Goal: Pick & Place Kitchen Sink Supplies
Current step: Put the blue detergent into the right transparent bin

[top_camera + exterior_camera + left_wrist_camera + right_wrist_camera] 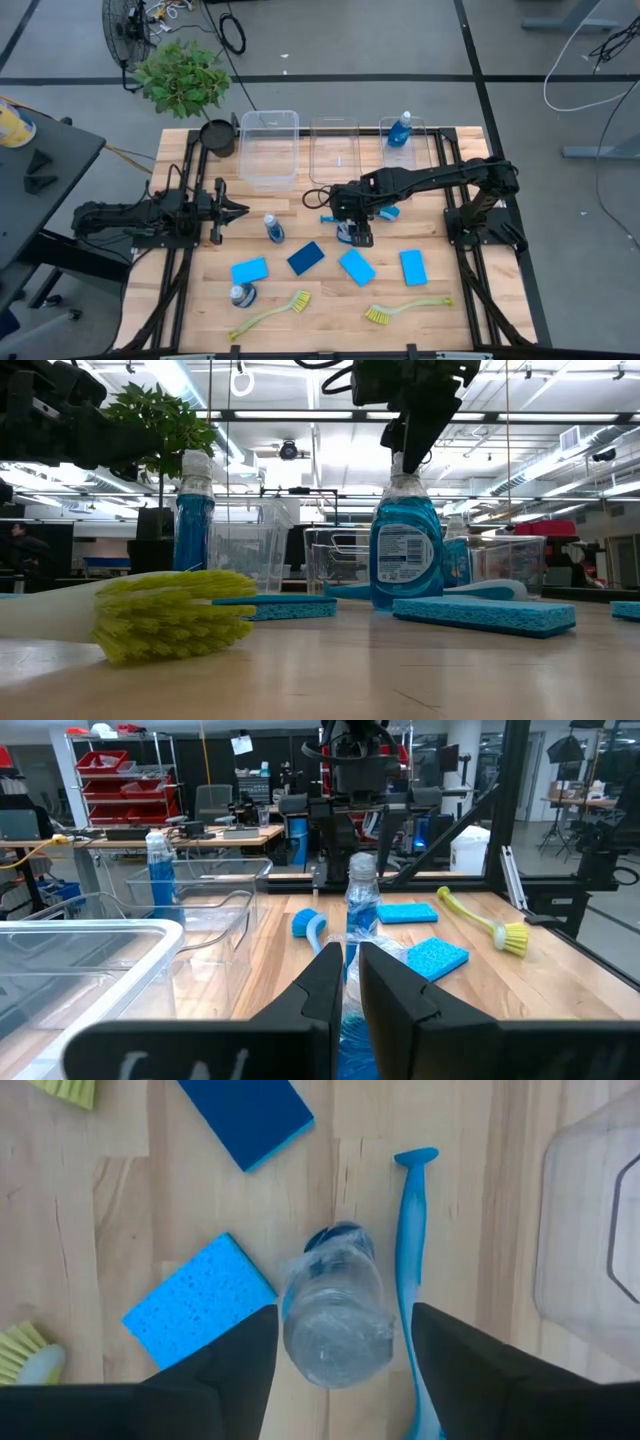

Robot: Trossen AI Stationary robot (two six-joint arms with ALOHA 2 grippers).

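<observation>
Over mid-table, right gripper (pixel 335 1342) straddles a bottle's (pixel 335 1315) cap, fingers apart; blue brush (pixel 412 1270) at its three o'clock.

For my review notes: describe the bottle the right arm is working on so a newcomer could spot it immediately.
Start from the middle clear bin at the table's far edge and come toward the near edge to the right tool. The small blue bottle stands upright between its open fingers, beside the blue brush. No other bottle has a tool over it.

A robotics lab – ceiling strip lights (pixel 300 415), shelves with red bins (pixel 105 775), office chairs (pixel 212 800), cables (pixel 590 60) on grey floor.
</observation>
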